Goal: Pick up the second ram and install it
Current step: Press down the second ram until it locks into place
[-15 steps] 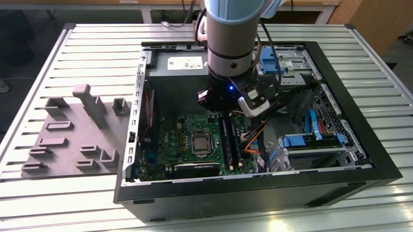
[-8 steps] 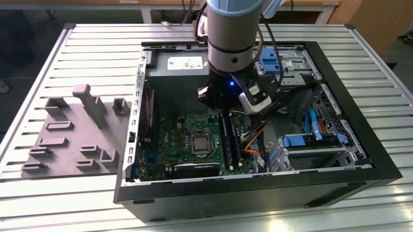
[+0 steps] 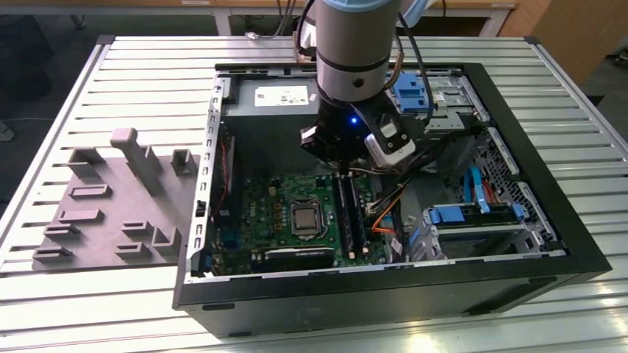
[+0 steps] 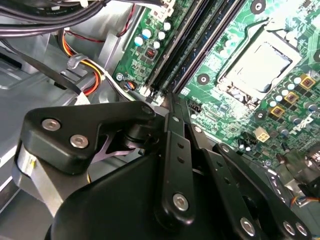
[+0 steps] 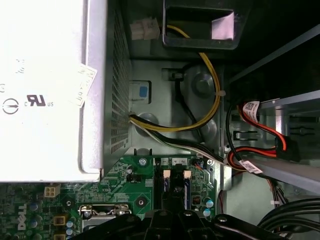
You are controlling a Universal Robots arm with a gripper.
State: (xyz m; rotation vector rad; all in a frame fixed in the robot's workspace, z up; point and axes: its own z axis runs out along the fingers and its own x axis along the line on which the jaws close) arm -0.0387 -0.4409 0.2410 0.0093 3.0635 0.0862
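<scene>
My gripper (image 3: 345, 170) hangs inside the open computer case (image 3: 549, 243), over the end of the black memory slots (image 3: 351, 212) nearest the power supply. In the second wrist view its fingertips (image 4: 167, 101) are drawn together into a narrow point right at the end of those slots (image 4: 192, 47). Nothing shows between them. I cannot tell the second ram apart from the dark ridged slots; any stick seated there blends in with them. In the first wrist view the white latches (image 5: 166, 173) at the slot ends sit just ahead of the gripper's black links.
The motherboard (image 3: 284, 213) with its processor socket (image 3: 305, 218) lies beside the slots. Orange and yellow cables (image 3: 384, 213) run on the slots' other side. The silver power supply (image 3: 275, 94) and blue drive bays (image 3: 471, 217) crowd the case. A grey fixture block (image 3: 118, 202) sits outside it.
</scene>
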